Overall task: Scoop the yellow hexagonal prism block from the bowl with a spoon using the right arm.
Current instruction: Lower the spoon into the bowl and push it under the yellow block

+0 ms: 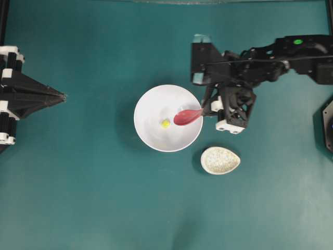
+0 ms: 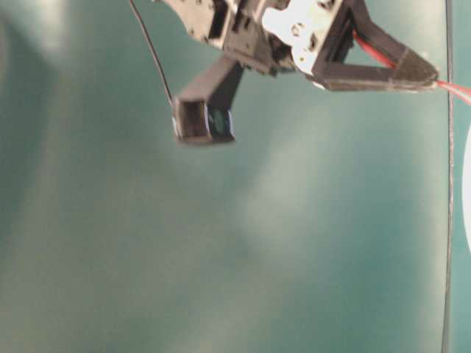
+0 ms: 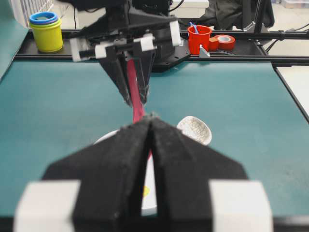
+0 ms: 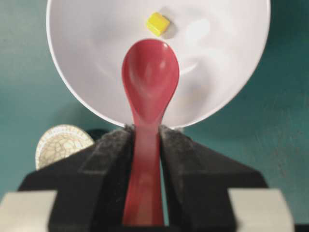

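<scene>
1. Right gripper [image 4: 145, 140] is clamped on the handle of the red spoon [image 4: 148, 82]; both fingers [image 4: 108, 159] press the handle from either side, seen clearly in the right wrist view.
2. Spoon points away from the gripper, scoop hollow side up, over the inside of the white bowl [image 4: 87, 58]. Whether the scoop touches the bowl floor, cannot tell.
3. Yellow block [image 4: 158, 23] sits on the bowl floor just beyond the spoon tip, slightly off to one side. Near the tip, not in the scoop.
4. Overhead: right gripper [image 1: 204, 110] sits at the bowl's right rim, spoon [image 1: 187, 116] reaching in toward the left; the block [image 1: 165, 123] lies near the bowl's [image 1: 151, 104] middle, just left of and slightly below the scoop.
5. Right arm [image 1: 270, 57] comes in from the upper right of the overhead view, its wrist angled down toward the bowl.
6. Speckled egg-shaped dish [image 1: 220, 160] sits on the green table [image 1: 78, 198], just outside the bowl at lower right, apart from the gripper.
7. Left gripper [image 1: 63, 96] is parked at the left edge, well apart from the bowl, fingers together with only a thin slit between them in the left wrist view [image 3: 150, 145]; holds nothing.
8. Table-level view: right gripper [image 2: 434, 77] is high in frame with the red handle [image 2: 456, 90] sticking out at the right edge.
</scene>
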